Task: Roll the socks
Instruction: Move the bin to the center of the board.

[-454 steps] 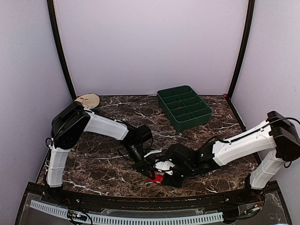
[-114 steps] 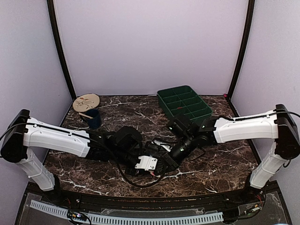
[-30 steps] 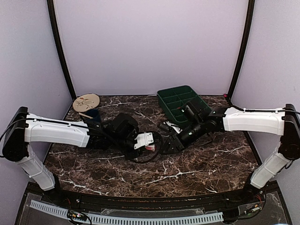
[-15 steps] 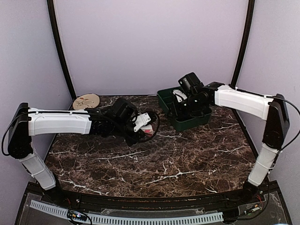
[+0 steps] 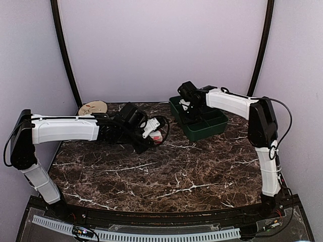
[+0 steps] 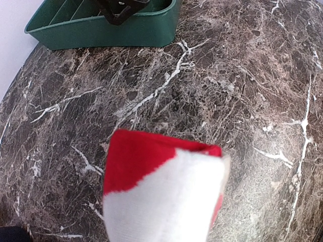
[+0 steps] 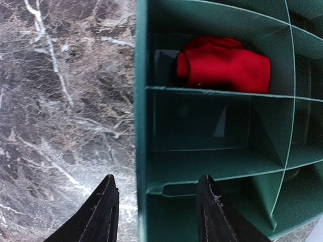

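Dark marble table (image 5: 202,176); pale lilac walls (image 5: 161,45); black corner posts (image 5: 63,50).

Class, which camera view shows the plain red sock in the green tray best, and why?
The right wrist view: the rolled red sock lies plainly in an edge compartment of the green tray. The top view shows the tray but not the sock; the left wrist view shows only the tray's outer wall and some of its dividers.

Each arm is made of long white shells joined by black rounded housings, the left arm (image 5: 65,129) as well as the right arm (image 5: 233,102). A thin black cable (image 5: 289,121) runs in a loop outside the elbow of the right arm. The fingers (image 7: 103,212) of the right gripper (image 7: 157,179) are matt black and narrow toward their tips.
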### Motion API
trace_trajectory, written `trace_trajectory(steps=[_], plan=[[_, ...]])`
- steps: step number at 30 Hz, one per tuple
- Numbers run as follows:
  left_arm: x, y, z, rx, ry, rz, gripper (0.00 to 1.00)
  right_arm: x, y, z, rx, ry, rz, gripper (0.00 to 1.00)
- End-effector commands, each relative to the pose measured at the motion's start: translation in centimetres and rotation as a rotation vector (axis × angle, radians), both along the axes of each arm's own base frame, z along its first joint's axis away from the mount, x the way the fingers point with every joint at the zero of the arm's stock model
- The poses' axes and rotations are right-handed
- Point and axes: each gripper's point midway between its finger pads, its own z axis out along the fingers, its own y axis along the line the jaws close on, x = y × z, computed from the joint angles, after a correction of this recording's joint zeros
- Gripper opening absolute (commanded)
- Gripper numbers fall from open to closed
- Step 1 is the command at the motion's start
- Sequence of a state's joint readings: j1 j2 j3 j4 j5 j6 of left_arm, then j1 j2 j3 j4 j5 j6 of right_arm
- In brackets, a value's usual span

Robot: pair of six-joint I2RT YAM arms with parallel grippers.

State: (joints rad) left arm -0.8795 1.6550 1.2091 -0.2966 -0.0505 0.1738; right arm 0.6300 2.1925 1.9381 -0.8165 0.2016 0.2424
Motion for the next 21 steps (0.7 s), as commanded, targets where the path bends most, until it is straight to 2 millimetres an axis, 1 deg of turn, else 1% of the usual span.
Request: trace_trajectory(steps=[1,3,6,8,10,11,12,14,18,21], plan=[[-0.2,0.5,1.2,-0.016,0.006,0.019,0.03,1.5,-1.0,0.2,-0.052,-0.016,0.000,0.48],[0.0,0.5,1.2,-0.014,0.005,0.023,0.03,1.7,-1.0,-0.4,-0.060,-0.007,0.011,0.47],[0.1,0.5,1.3,-0.015,0.002,0.027,0.03,1.6,-0.8,-1.3,-0.066,0.017,0.033,0.42],[0.3,0.6,1.3,-0.014,0.000,0.033,0.03,1.4,-0.7,-1.9,-0.064,0.033,0.047,0.33],[0.5,0.7,1.2,-0.011,0.001,0.044,0.03,1.1,-0.4,-2.3,-0.050,0.050,0.069,0.22],[0.6,0.8,1.1,-0.010,0.004,0.051,0.03,1.0,-0.3,-2.4,-0.044,0.055,0.079,0.18],[0.8,0.9,1.2,-0.013,0.005,0.060,0.03,1.0,-0.3,-2.6,-0.045,0.059,0.082,0.17],[1.1,1.1,1.3,-0.019,0.011,0.079,0.03,0.7,-0.1,-2.8,-0.044,0.069,0.096,0.10],[2.1,1.7,1.8,-0.036,0.028,0.137,0.02,-0.1,-0.1,-3.0,-0.029,0.088,0.123,0.03],[3.1,2.3,2.4,-0.052,0.032,0.186,0.02,-1.4,0.3,-3.1,-0.005,0.106,0.157,0.00]])
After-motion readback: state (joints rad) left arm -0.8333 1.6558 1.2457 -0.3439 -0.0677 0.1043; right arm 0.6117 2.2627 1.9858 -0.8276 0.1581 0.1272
